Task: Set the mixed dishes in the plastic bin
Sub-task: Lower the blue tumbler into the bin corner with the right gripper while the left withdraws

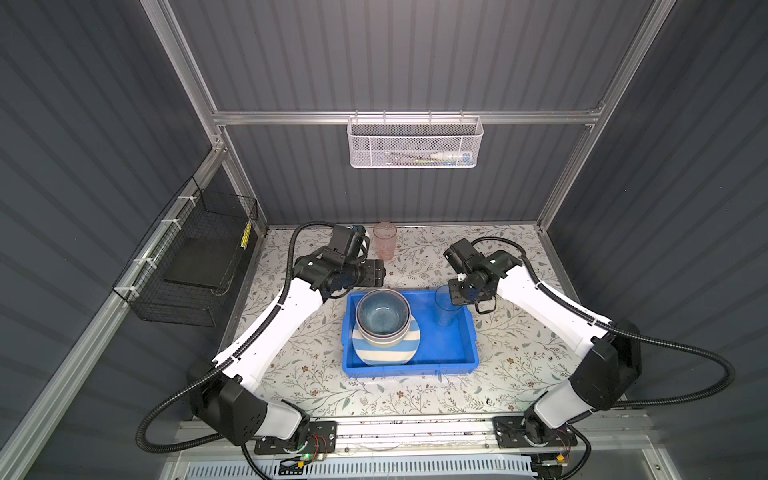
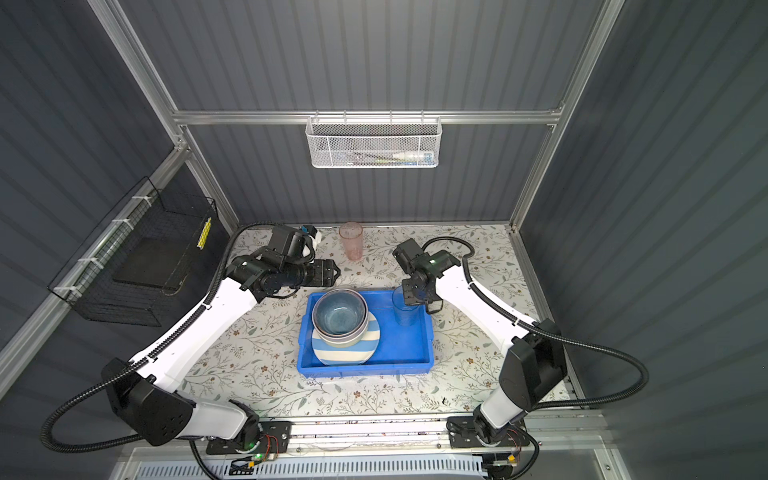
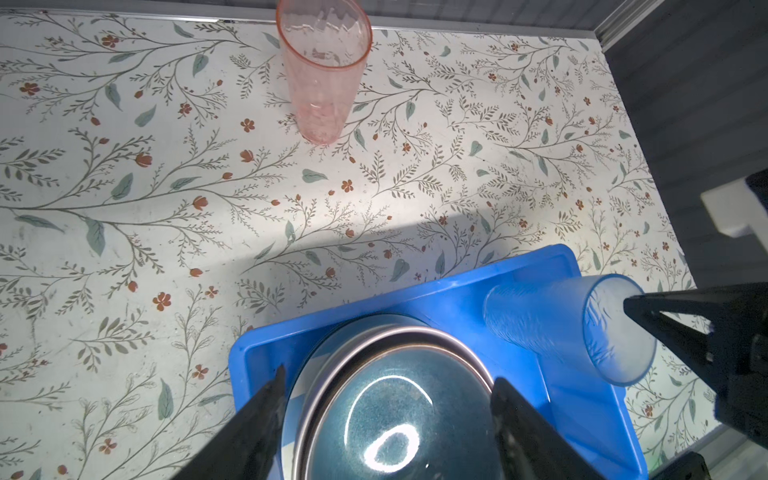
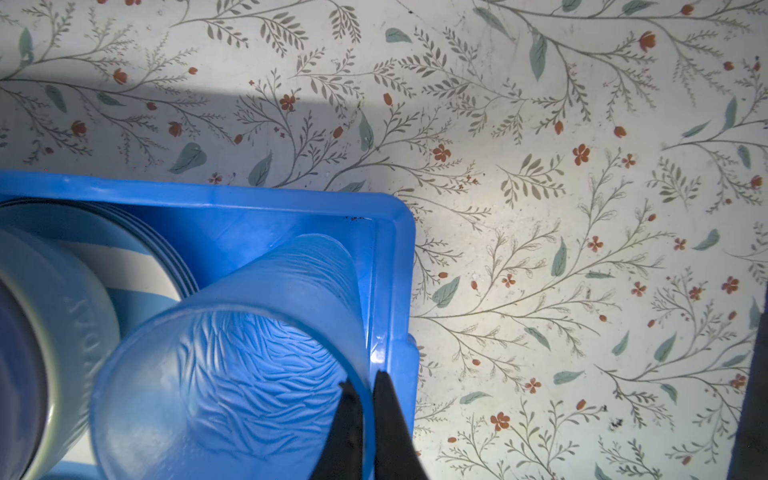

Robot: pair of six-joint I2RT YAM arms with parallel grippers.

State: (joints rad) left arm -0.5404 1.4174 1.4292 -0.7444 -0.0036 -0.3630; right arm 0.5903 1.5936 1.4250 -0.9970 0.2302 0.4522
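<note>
Left wrist view: pink tumbler [image 3: 322, 79] upright on the floral tabletop [image 3: 124, 208], straight ahead of the left gripper [image 3: 389, 374], outside the blue bin [image 3: 457, 286].
Its jaws stand wide apart, empty, above the stacked bowls [image 1: 383, 318]; left arm is nearer the pink tumbler, whose long axis is vertical. Across, the right gripper [image 4: 365, 384] pinches the blue tumbler [image 4: 232, 374] by its rim at the bin's far right corner.

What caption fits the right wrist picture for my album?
Right gripper, jaws pinching the blue tumbler by its rim, inside the plastic bin.
</note>
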